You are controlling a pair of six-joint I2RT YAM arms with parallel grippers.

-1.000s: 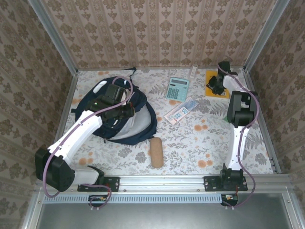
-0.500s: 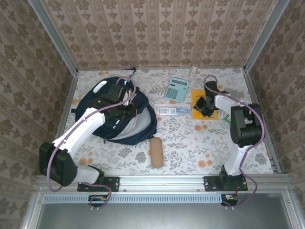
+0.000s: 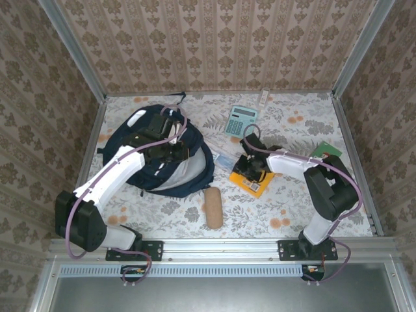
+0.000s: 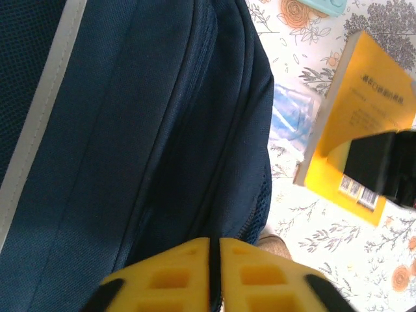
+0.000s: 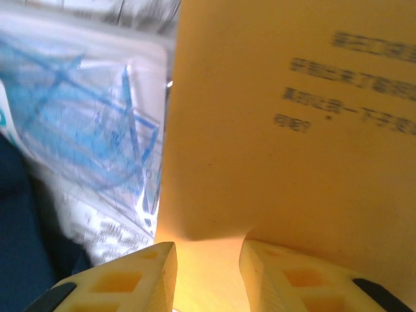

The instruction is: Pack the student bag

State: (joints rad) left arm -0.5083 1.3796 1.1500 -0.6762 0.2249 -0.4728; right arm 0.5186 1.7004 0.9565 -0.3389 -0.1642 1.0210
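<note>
- At left of counter: student bag, navy, lying flat.
- Over its dark seam: left fingers, pressed together, only a thin slit between.
- Just beside bag's near edge: brown roll.
- Mid-counter: right fingers clamped on yellow book, clear ruler pack alongside.
- Behind: teal calculator.

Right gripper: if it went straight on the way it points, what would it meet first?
The right gripper is shut on the book. Straight on, the clear ruler packet probably comes first, then the bag; depth is unclear.
</note>
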